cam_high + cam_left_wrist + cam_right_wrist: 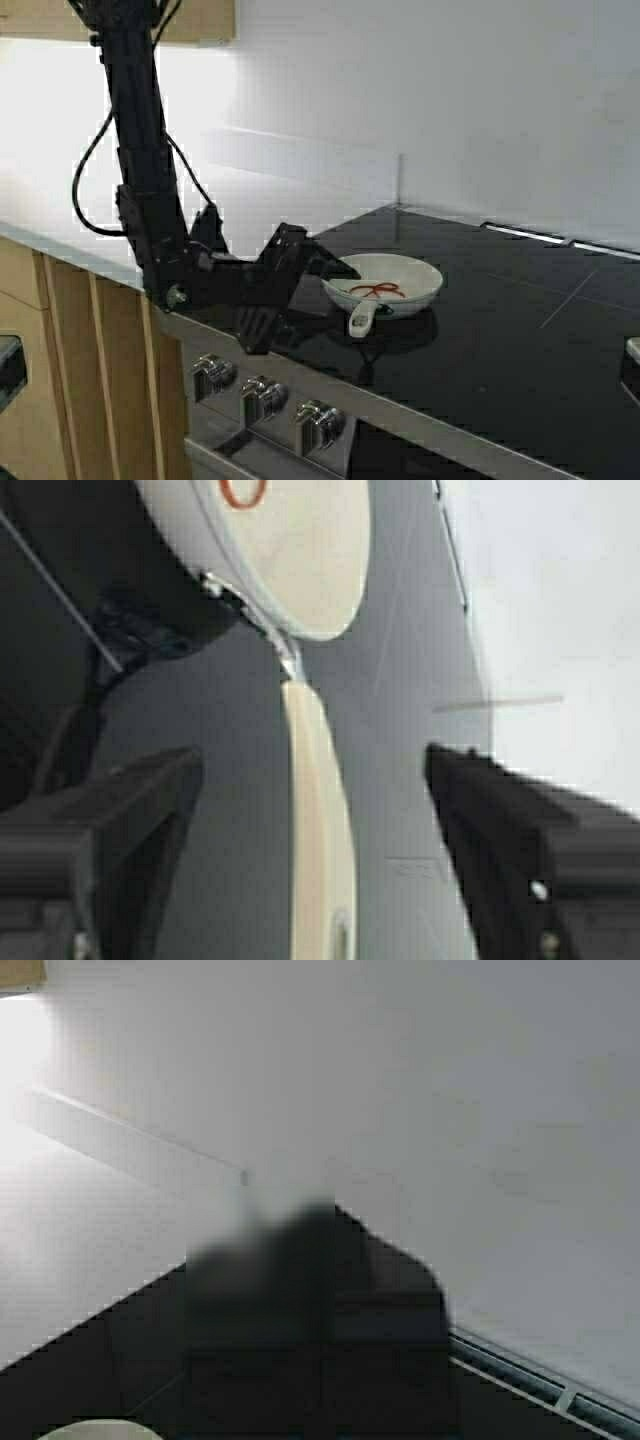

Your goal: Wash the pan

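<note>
Claw fingers on the left claw (335,268) are spread wide apart, and nothing is between them but the pan's handle. In the left wrist view one dark finger (100,820) sits on one side of the handle and the other sits well off on the other side. Neither one touches it yet.

So the step looks like the very start: getting hold of the pan (385,283) so it can go to be washed. I think the claw needs to slide a bit more along the handle, then squeeze shut on it and lift.

The pan sits flat on the black stove top (520,330), near the front edge. It is white with red squiggles inside. Its short handle (362,319) points toward the front of the stove, just above the row of knobs (262,395).

The left arm (140,170) hangs down from up high, bends at the counter edge and reaches sideways, low over the stove, to the pan.

The right claw (320,1300) only shows as a dark blur, so I cannot tell if it is spread or shut.
</note>
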### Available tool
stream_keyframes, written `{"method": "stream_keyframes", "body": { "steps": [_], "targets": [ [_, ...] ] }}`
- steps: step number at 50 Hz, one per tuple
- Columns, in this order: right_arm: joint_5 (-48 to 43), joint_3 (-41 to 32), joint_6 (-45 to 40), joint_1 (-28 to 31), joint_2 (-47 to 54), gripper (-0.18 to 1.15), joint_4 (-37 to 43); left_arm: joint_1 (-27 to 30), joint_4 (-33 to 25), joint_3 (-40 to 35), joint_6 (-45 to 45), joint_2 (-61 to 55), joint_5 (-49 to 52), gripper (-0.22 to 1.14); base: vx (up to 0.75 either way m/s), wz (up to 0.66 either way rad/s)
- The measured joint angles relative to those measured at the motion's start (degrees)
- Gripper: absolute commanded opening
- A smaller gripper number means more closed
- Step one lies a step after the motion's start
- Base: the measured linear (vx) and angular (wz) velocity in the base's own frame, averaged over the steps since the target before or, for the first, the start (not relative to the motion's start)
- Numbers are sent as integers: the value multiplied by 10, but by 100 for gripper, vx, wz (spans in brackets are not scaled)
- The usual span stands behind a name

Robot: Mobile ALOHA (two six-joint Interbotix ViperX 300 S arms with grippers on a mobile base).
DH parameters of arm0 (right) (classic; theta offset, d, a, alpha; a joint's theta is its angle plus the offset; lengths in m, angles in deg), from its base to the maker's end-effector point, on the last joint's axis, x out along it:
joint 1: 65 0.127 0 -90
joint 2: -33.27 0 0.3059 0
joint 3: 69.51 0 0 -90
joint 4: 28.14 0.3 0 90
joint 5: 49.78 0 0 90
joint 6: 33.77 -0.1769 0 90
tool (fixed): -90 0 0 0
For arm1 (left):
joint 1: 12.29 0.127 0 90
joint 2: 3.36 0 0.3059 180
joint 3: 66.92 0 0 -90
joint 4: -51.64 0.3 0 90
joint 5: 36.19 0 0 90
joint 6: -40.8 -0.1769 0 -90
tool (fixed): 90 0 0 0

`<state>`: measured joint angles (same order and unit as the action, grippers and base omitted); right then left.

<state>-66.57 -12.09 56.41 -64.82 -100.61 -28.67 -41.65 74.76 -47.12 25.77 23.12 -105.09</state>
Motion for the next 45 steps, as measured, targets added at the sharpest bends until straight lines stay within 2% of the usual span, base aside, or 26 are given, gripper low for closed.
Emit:
{"method": "stream_keyframes", "body": {
  "steps": [36,41,45],
  "targets": [
    [0,1,-1,0,0,8,0,-55,1,-93,72,-62,-2,98,0,0],
    [0,1,-1,0,0,8,0,-58,2,-97,74,-63,-12,88,0,0],
    [0,1,0,-1,0,8,0,-58,1,-99,84,-63,-20,67,0,0]
  ]
}}
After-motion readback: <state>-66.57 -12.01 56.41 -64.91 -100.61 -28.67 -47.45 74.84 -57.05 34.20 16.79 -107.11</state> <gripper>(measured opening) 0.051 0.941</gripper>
